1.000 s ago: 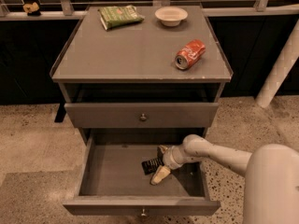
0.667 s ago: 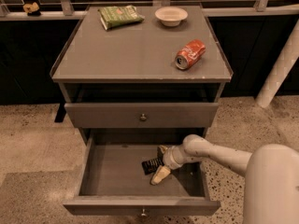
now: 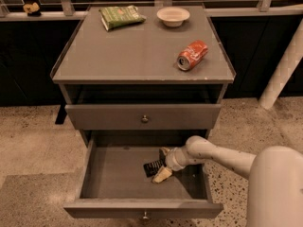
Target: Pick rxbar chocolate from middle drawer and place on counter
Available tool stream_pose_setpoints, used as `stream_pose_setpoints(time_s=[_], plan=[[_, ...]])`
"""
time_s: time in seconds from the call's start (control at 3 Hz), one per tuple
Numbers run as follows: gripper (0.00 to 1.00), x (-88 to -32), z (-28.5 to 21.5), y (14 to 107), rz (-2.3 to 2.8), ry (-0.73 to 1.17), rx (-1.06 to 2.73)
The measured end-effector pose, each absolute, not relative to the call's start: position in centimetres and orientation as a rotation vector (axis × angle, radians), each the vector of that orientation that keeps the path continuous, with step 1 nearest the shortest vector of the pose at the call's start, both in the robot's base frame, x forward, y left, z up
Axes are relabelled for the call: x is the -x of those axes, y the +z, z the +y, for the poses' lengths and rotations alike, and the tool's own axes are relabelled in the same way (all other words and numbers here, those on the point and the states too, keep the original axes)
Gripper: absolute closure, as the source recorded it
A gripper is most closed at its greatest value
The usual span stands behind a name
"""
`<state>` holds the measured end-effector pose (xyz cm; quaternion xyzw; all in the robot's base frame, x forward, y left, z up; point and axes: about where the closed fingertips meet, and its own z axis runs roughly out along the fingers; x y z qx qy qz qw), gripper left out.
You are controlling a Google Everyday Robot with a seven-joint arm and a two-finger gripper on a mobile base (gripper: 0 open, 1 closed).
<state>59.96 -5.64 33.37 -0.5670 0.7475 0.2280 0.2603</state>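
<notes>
1. Camera view looks down on the grey cabinet, and you see its middle drawer (image 3: 118, 176) pulled fully out over the speckled floor (image 3: 33, 141).
2. Your arm (image 3: 222, 157) reaches in from the lower right, and the hand (image 3: 161, 163) sits low inside the drawer, right of its centre.
3. The hand is open: one cream finger (image 3: 164, 152) points toward the back of the drawer and the other (image 3: 161, 175) toward its front, with a clear gap between them.
4. The rxbar chocolate (image 3: 151, 168) lies flat on the drawer floor in that gap, and its dark wrapper sticks out to the left past the fingertips.
5. You cannot tell whether either finger touches the bar.
6. The bar lies near the middle of the drawer floor, well apart from the left wall and nearer the right wall.
7. The upper drawer (image 3: 104, 117) is shut, with its round knob (image 3: 144, 119) at the centre of the front.
8. On the worktop (image 3: 132, 51), a red soda can (image 3: 192, 55) lies on its side near the right edge.
9. A green snack bag (image 3: 121, 17) lies at the back left, and a white bowl (image 3: 173, 15) stands just to its right at the back.
</notes>
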Motion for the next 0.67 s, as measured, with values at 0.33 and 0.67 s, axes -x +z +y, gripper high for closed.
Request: stream_pose_setpoints(time_s=[0.33, 0.67], plan=[[0.65, -59.96, -5.64, 33.37, 2.024, 0.618, 1.535], [0.89, -59.95, -5.64, 33.36, 2.024, 0.618, 1.536]])
